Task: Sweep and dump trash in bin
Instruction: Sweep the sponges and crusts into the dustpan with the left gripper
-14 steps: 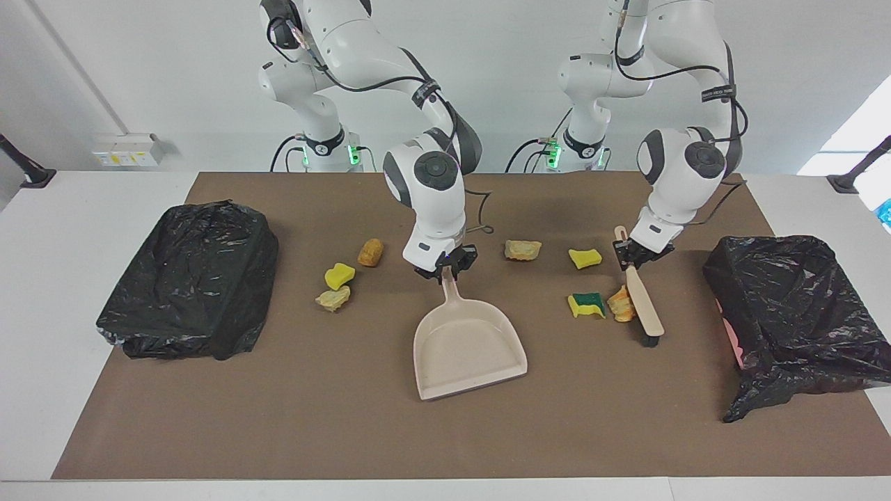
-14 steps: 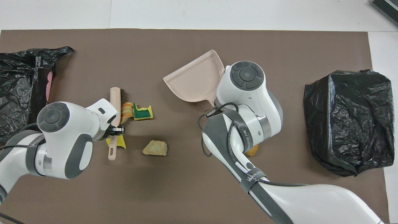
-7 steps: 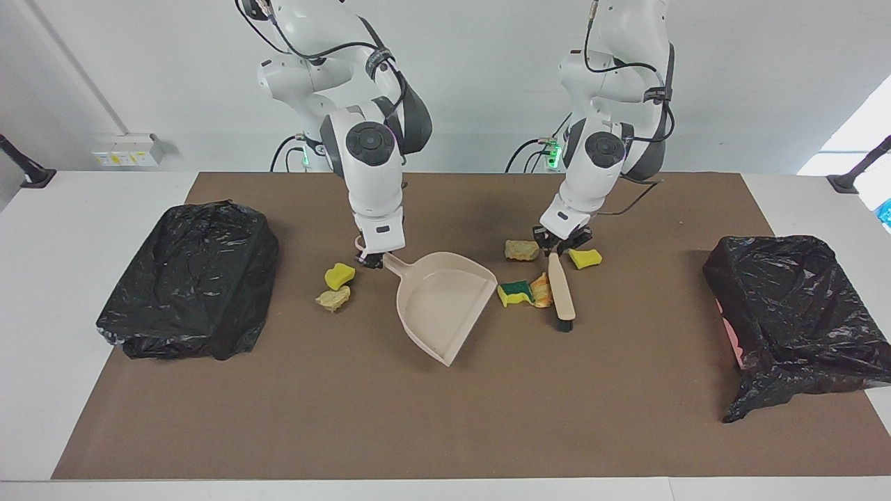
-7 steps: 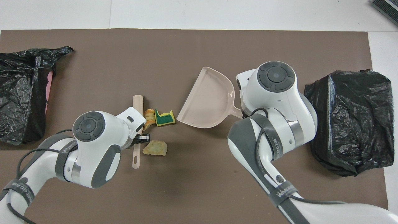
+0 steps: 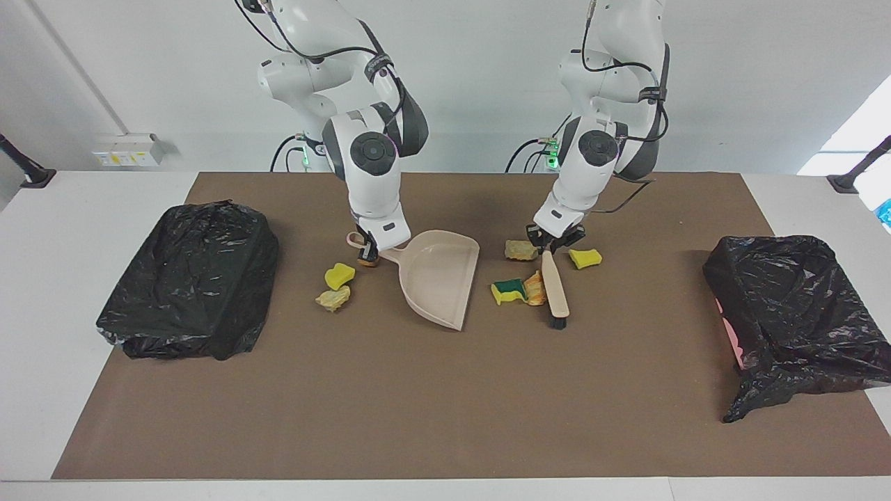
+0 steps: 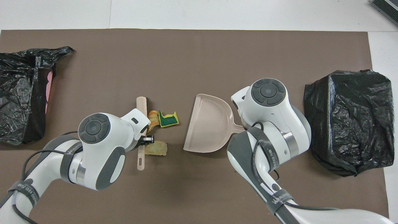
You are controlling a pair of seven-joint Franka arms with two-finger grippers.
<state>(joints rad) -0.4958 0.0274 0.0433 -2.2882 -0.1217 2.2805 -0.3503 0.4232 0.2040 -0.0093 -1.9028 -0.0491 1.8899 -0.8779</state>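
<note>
Left gripper clamps brush | right gripper clamps dustpan (mouth facing sponge).

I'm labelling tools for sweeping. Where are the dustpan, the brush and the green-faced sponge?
dustpan (image 5: pixel 440 278), facing view, middle of its beige tray.
brush (image 5: pixel 555 284), facing view, middle of its beige back.
green-faced sponge (image 6: pixel 168 119), overhead view, its green face.

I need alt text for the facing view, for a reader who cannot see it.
The left gripper holds a brush against a green-faced sponge and an orange lump, beside the open edge of a dustpan held by the right gripper. Black bin bags lie at both table ends.
</note>
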